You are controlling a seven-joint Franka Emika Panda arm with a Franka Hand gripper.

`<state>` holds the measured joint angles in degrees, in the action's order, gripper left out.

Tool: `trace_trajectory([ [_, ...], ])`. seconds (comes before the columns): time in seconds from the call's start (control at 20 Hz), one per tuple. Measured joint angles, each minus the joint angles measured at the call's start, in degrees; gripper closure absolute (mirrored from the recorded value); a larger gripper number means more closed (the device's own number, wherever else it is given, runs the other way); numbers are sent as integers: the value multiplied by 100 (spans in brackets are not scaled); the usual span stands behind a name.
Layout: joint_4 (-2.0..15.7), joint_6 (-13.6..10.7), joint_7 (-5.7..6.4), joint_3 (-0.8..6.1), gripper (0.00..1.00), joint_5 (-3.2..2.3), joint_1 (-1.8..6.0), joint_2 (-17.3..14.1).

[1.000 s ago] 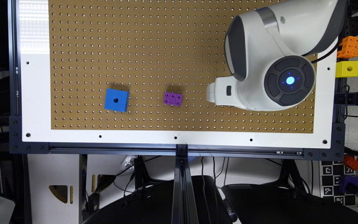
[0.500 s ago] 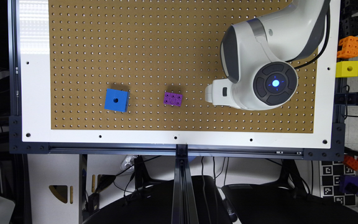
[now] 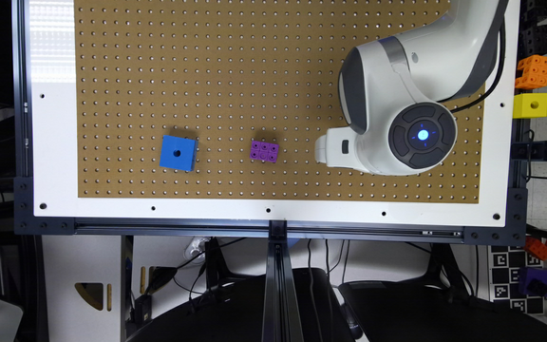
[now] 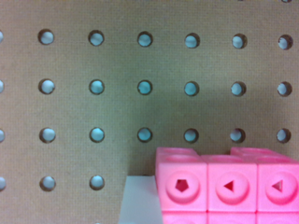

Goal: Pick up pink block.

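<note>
**A:** What's the gripper doing?

**B:** Released or clenched, I can't tell. It hangs over the pegboard, toward the edge on the exterior view's right. The pink block lies flat on the board, close under the wrist camera.

**A:** How to take it well?

**B:** I'd centre over the block, square up to its sides and descend straight. Closing too early or off-centre would likely make it skid.

**A:** And the count?

**B:** One pink block, one purple brick and one blue cube. Past the board's edge there's one orange block and one yellow cube.
</note>
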<state>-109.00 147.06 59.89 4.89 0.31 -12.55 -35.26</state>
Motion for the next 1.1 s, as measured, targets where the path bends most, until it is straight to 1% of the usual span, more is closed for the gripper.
trace_trajectory([
  [0.4,0,-17,0,0,100,0,6,2],
  [0.55,0,-56,0,-1,100,0,12,48],
  [0.7,2,-236,0,-1,100,0,13,205],
  [0.95,0,-756,1,-1,100,0,14,681],
  [1.05,0,-884,1,-1,100,0,14,789],
  [1.1,0,-910,1,-1,100,0,14,814],
])
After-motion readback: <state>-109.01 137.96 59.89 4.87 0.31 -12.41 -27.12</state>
